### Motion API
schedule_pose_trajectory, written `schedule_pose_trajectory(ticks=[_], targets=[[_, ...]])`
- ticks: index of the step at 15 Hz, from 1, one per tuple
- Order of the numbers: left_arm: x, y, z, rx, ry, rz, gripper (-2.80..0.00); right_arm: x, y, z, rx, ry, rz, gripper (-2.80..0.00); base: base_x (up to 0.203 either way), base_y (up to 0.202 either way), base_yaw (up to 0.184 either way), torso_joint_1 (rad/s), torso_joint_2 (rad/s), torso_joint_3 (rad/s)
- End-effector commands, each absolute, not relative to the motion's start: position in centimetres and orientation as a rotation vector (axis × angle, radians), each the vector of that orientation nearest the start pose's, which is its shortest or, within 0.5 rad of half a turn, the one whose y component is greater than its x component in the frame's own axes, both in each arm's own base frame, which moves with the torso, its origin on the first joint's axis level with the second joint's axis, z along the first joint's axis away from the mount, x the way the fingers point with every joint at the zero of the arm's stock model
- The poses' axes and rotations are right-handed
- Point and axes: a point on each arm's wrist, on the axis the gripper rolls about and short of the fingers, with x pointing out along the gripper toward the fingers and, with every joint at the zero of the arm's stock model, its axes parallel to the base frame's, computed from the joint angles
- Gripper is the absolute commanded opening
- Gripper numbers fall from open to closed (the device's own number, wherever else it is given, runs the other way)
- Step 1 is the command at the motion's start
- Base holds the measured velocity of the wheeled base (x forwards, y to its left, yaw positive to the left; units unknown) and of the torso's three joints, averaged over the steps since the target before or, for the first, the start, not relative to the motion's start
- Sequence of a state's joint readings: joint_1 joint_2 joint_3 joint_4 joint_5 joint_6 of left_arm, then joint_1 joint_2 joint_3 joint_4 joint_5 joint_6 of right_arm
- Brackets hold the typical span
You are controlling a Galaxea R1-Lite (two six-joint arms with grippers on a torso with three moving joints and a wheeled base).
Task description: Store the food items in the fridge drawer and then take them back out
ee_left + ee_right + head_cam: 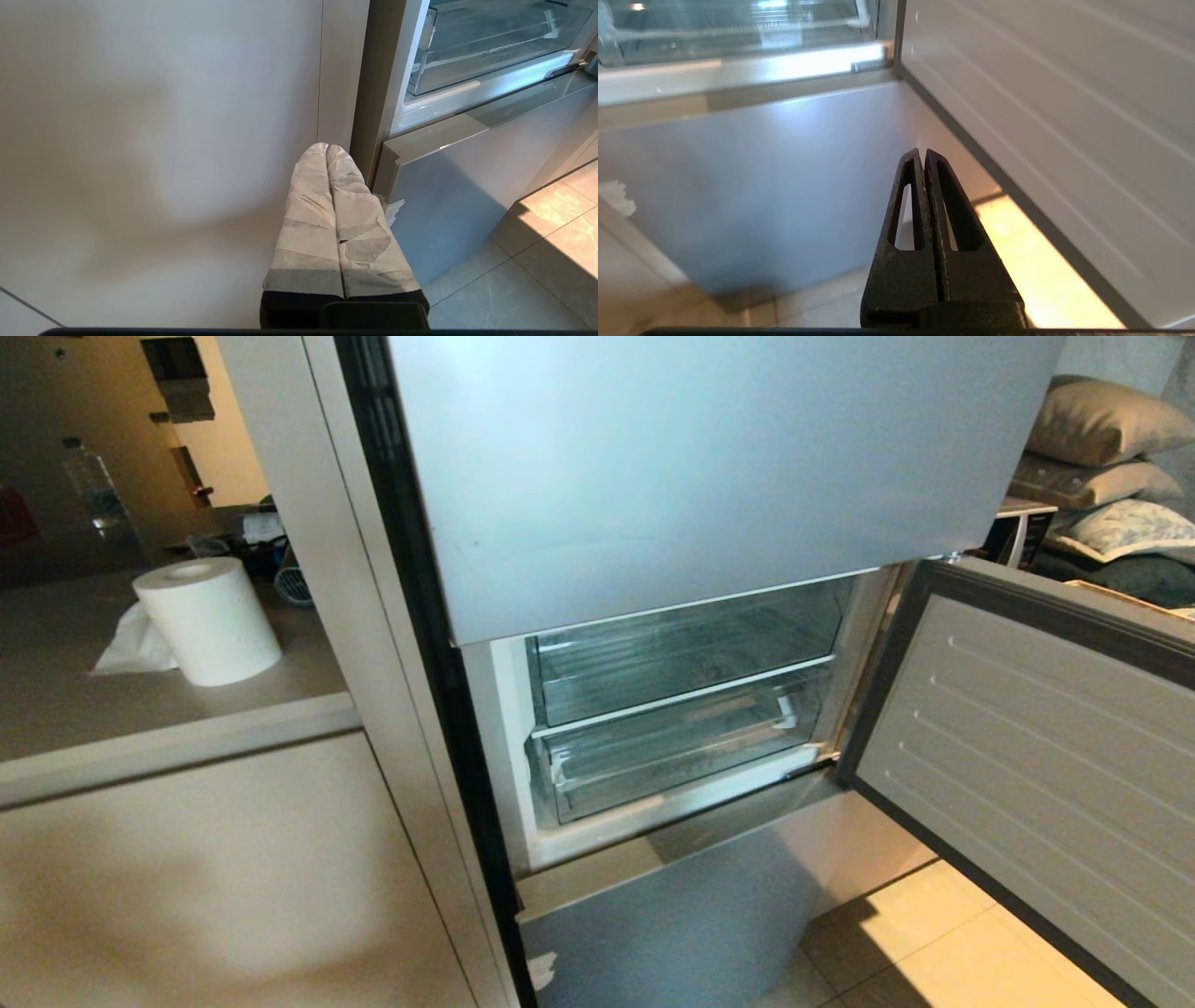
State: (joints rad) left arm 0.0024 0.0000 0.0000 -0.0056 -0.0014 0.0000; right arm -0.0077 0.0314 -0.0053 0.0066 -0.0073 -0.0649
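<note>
The fridge's middle compartment stands open, with two clear drawers stacked inside. The lower, shallow one with the white-edged front is the fridge drawer (672, 761), pushed in; nothing red or orange shows through it. It also shows in the left wrist view as the fridge drawer (490, 46). The food items are out of view. Neither arm appears in the head view. My left gripper (327, 147), its fingers wrapped in pale tape, is shut and empty, low beside the cabinet front. My right gripper (923, 151) is shut and empty, low before the bottom door.
The compartment's door (1027, 756) swings open to the right, over tiled floor (943, 943). The doors above (700, 457) and below (672, 915) are closed. To the left, a counter (187, 728) holds a paper roll (207, 621). Pillows (1102, 429) lie at the far right.
</note>
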Motion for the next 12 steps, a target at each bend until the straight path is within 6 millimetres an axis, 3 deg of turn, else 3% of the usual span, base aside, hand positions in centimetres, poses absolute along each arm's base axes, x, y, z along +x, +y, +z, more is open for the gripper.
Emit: schedule_pose_trajectory(ticks=[1,10,12], targets=[[-2.26,-0.01,7.57,0.0,-0.003,0.002,-2.8,-2.29,0.01,7.51,-0.066,0.011,-0.015,-2.8,0.0,0.0,0.0,0.0,0.0,0.0],[-2.26,-0.01,7.57,-0.002,-0.003,0.0,-2.8,-2.29,0.0,7.51,-0.044,0.011,-0.018,-2.8,0.0,0.0,0.0,0.0,0.0,0.0],[-2.26,-0.01,7.57,-0.003,-0.003,0.002,-2.8,-2.29,0.0,7.51,-0.048,0.011,-0.018,-2.8,-0.114,0.0,0.001,0.018,0.01,0.001]])
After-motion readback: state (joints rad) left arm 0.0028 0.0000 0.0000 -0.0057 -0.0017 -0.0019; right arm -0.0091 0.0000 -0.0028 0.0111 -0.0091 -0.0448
